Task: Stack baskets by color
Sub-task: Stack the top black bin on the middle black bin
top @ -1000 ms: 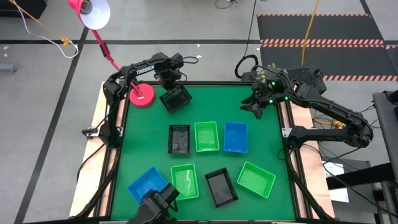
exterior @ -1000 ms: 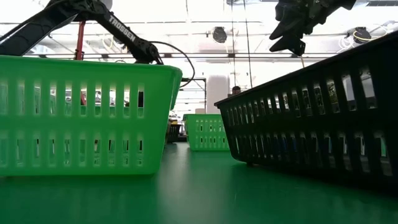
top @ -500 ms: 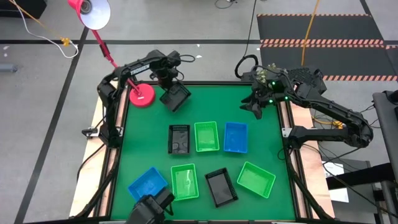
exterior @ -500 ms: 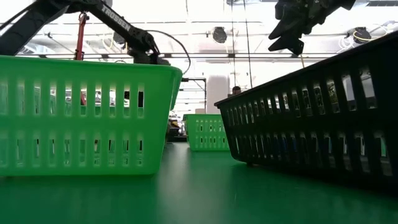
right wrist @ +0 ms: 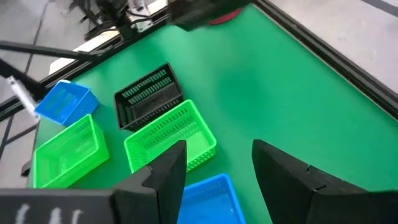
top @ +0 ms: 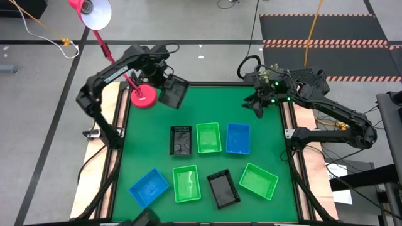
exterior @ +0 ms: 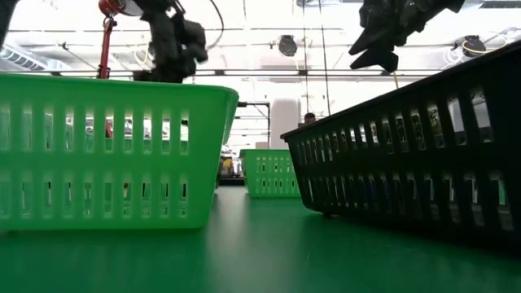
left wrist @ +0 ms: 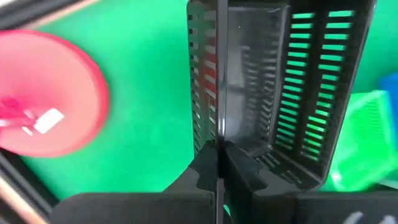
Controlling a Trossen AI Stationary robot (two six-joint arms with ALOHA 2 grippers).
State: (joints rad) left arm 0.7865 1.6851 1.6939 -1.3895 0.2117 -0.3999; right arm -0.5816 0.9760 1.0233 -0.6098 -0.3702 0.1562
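My left gripper (top: 165, 84) is over the table's far left corner, shut on a black basket (top: 175, 91) beside the pink lamp base (top: 143, 97). On the green table, a black basket (top: 181, 139), a green one (top: 208, 137) and a blue one (top: 238, 138) stand in a row on their bottoms. Nearer lie a blue basket (top: 149, 187), a green one (top: 186, 183), a black one (top: 223, 189) and a green one (top: 258, 181). My right gripper (top: 257, 107) hangs open above the far right corner, holding nothing. My left gripper pinches one side wall of the black basket at its rim (left wrist: 216, 140), one finger (left wrist: 244, 169) inside the basket and the other outside. The fingers come steeply from above. The basket hangs tilted below them, clear of the table, with its open side turned sideways.
The pink lamp base with its slanting stem (top: 103, 47) stands right beside the held basket. Bare green mat lies between the far edge and the middle row of baskets. In the low view a green basket (exterior: 106, 150) and a black one (exterior: 407, 155) stand close to the camera.
My left gripper has risen with the black basket and drawn toward the table's far left corner, rolling its wrist. The basket, flat on the mat a second ago, now hangs tilted and turned, clear of the mat. My right arm kept still.
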